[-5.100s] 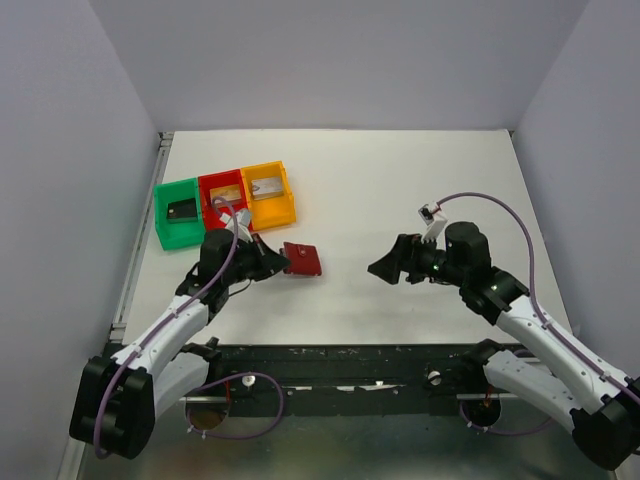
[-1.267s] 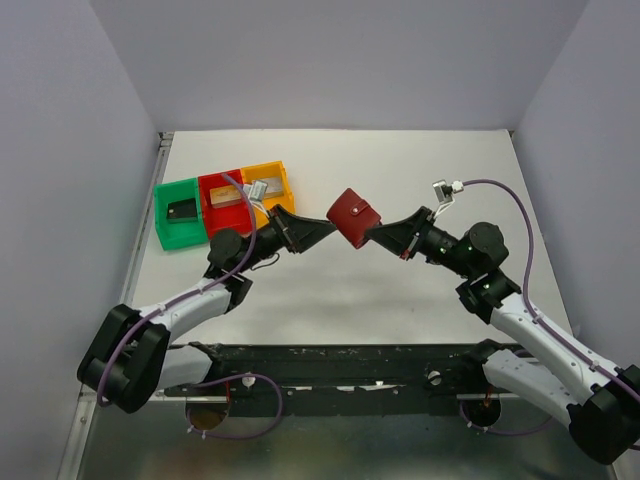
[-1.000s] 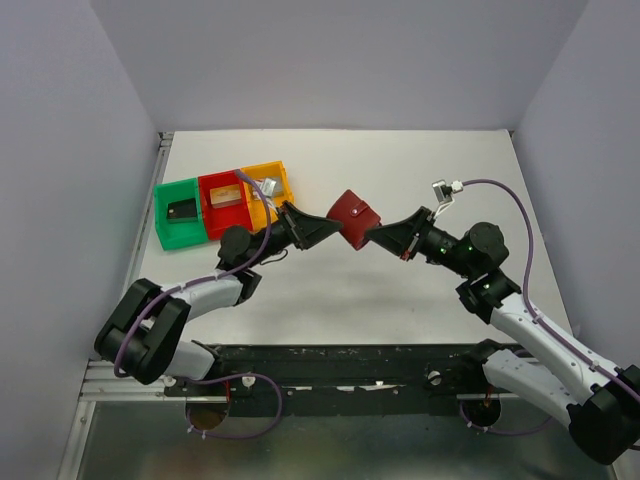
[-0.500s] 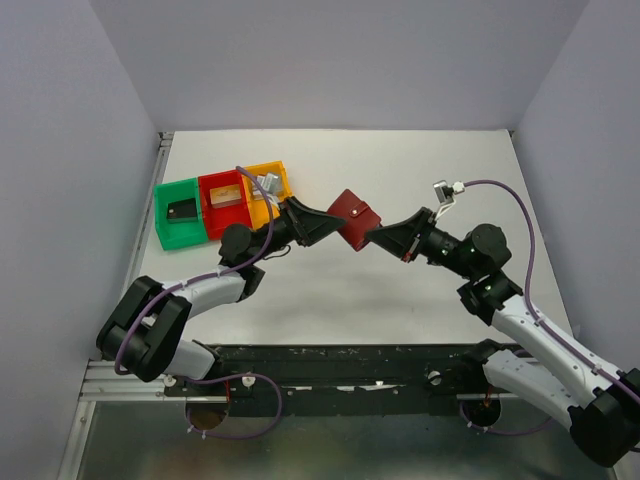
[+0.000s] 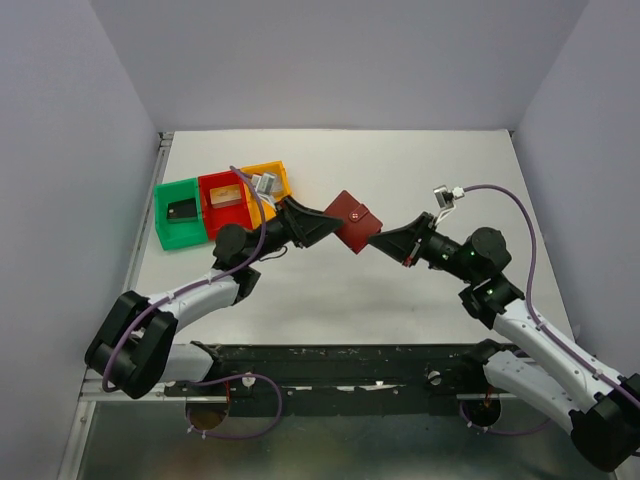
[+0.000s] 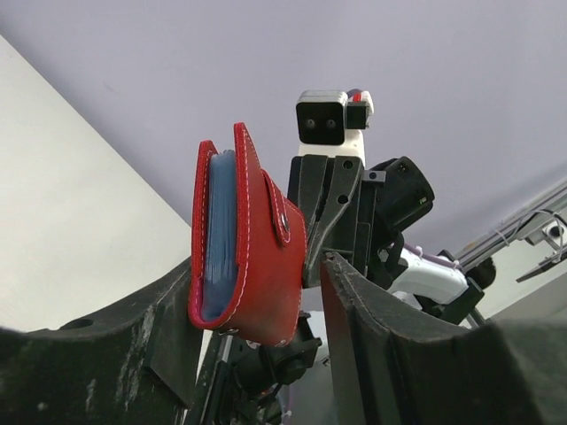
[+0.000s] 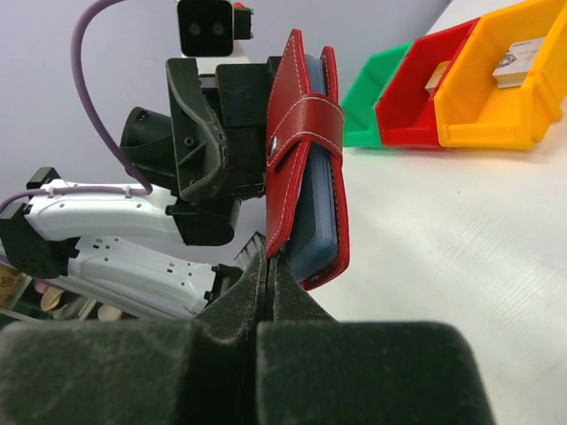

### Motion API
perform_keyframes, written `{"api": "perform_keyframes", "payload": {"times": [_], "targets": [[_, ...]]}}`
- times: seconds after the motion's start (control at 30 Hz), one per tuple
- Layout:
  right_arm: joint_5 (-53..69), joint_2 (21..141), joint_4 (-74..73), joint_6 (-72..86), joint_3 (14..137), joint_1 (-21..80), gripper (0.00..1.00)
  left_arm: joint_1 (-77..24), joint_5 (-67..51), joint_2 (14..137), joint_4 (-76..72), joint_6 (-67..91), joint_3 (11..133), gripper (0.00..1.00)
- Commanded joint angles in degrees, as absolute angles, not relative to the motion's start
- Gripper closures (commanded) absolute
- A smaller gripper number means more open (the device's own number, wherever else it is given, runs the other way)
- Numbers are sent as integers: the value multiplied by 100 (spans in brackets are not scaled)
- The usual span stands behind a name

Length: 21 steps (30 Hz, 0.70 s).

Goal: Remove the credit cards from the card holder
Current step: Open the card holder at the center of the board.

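Surface: white table (image 5: 420, 170), well below the action.
Thing: card holder (image 5: 350, 220) aloft between both arms, snap fastened.
Hold: right gripper (image 5: 372, 240) pinching its lower edge.
Relation: left gripper (image 5: 328, 226) spread, fingers flanking the holder's two faces, not clamped.

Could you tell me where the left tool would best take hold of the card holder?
Grip the holder across its flat faces, at the end away from the right tool's pinch, coming from the robot's left. It hangs in the air, edge-on between the left tool's fingers, so its broad faces should meet the pads squarely.
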<state>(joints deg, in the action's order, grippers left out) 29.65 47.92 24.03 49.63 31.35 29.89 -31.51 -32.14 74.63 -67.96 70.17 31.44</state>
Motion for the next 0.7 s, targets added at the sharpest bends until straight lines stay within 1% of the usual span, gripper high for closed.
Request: {"api": "perform_keyframes", "payload": {"times": [0.0,0.27,0.37,0.43,0.5,0.57,0.6,0.67], "targets": [[2936,4693,2303,4790,3041,2962,99,-3173,-3305,7321,-6548,6750,3322,42],[2988,4650,2171,4667,3067,2962,99,-3173,-3340,7304,-6328,6671,3392,58],[3023,4649,2110,4614,3085,2962,99,-3173,-3384,7269,-6232,6592,3445,66],[3023,4641,2057,4570,3076,2962,99,-3173,-3410,7242,-6153,6557,3480,73],[2997,4614,1978,4527,3067,2962,99,-3173,-3410,7198,-6047,6504,3489,76],[2953,4571,1812,4474,3102,2962,98,-3173,-3436,7128,-5837,6381,3533,83],[2892,4536,1584,4404,3172,2962,87,-3173,-3454,7084,-5653,6276,3559,85],[2708,4483,900,4045,3409,2962,60,-3173,-3472,6927,-5127,5961,3673,92]]}}
